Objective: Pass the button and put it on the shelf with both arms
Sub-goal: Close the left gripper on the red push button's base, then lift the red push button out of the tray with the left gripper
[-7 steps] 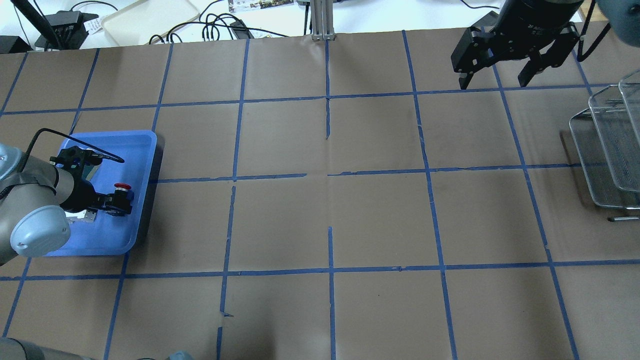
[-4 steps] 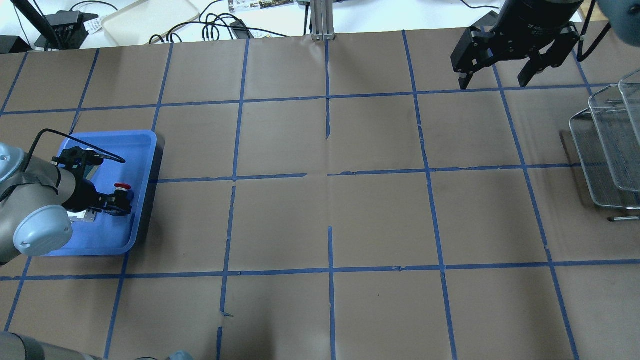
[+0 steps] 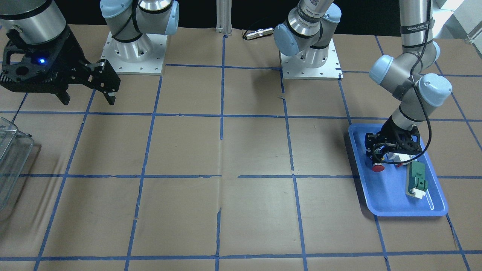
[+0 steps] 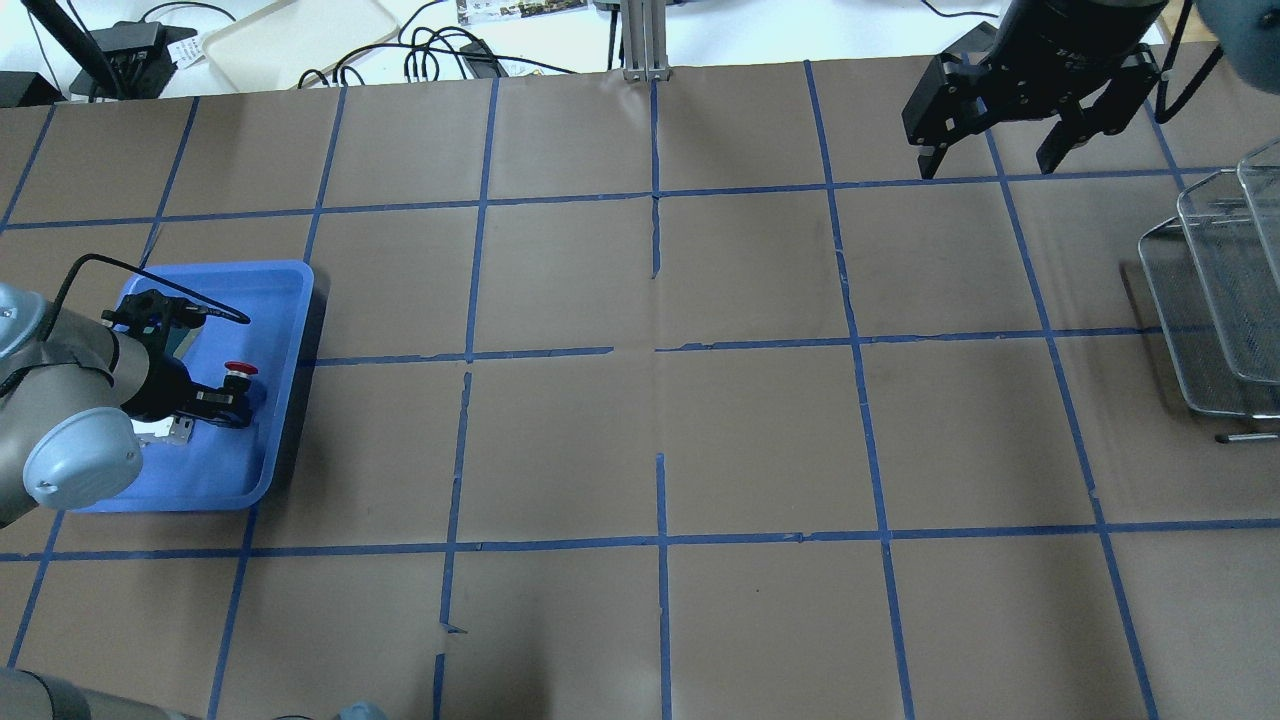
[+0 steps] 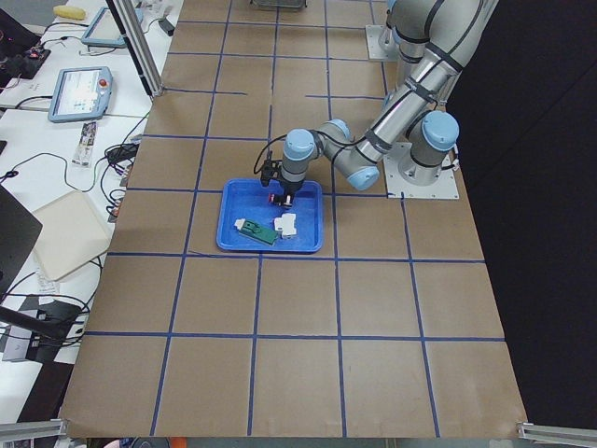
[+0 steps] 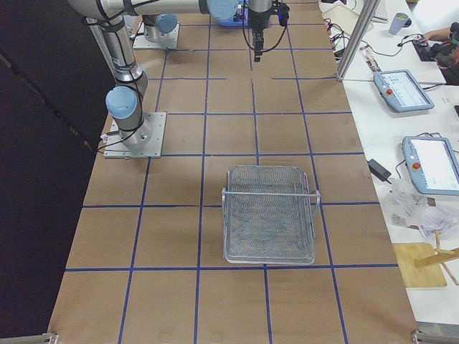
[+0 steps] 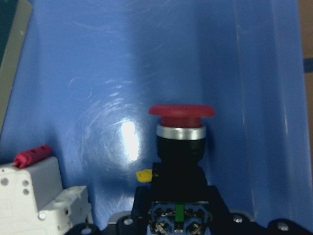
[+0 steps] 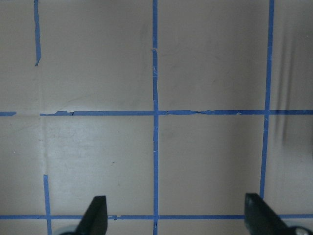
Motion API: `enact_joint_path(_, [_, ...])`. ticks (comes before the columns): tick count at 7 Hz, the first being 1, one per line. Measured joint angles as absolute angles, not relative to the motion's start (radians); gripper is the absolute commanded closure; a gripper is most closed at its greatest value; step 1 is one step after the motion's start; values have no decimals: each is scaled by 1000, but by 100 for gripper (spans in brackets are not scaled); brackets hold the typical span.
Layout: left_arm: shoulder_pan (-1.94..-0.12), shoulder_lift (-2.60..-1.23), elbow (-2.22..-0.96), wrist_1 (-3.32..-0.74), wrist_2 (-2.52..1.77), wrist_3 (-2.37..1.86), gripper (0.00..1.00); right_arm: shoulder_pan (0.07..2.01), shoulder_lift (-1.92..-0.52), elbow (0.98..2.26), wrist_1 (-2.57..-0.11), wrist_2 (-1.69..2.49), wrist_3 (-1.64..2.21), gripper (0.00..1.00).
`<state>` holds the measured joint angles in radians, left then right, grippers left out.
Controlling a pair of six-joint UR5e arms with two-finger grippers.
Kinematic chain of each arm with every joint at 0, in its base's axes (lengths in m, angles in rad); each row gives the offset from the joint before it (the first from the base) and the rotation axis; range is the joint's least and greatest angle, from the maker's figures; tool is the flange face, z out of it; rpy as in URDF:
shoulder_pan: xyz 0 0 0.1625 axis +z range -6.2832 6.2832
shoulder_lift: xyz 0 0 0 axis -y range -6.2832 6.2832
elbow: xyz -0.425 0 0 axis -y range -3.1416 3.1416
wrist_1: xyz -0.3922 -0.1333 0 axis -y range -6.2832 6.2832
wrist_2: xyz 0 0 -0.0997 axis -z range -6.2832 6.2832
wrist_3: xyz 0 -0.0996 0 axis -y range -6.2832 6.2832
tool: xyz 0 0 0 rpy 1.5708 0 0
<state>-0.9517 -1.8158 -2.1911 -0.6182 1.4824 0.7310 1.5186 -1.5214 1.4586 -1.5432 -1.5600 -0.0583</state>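
Observation:
The button (image 7: 181,113), with a red mushroom cap on a black body, is held in my left gripper (image 4: 228,398), which is shut on its body low inside the blue tray (image 4: 285,300). In the front-facing view the red cap (image 3: 377,167) sticks out below the left gripper (image 3: 376,157). My right gripper (image 4: 990,160) is open and empty, high over the far right of the table. Its two fingertips (image 8: 98,213) show in the right wrist view with bare paper between them.
A white-and-red block (image 3: 398,158) and a green-and-white block (image 3: 416,180) lie in the tray (image 3: 388,201). The wire mesh shelf (image 4: 1210,300) stands at the table's right edge and also shows in the right side view (image 6: 269,215). Brown paper with a blue tape grid covers the table.
My left gripper with the button has shifted slightly within the tray. The right arm has not moved.

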Motion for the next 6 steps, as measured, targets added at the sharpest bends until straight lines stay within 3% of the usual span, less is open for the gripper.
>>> enact_joint_path(2, [-997,-1764,-2126,-651,1482,762,100,1519,-1520,1459,-1543,-1556,-58,0])
enact_joint_path(4, [-1078,-1697,-1990,-838,1483,790,100,1518,-1524,1458,-1545,-1551,-58,0])
enact_joint_path(6, [-1207,-1647,-1778,-1152,1457,803,100,1512,-1533,1457,-1538,-1555,-58,0])
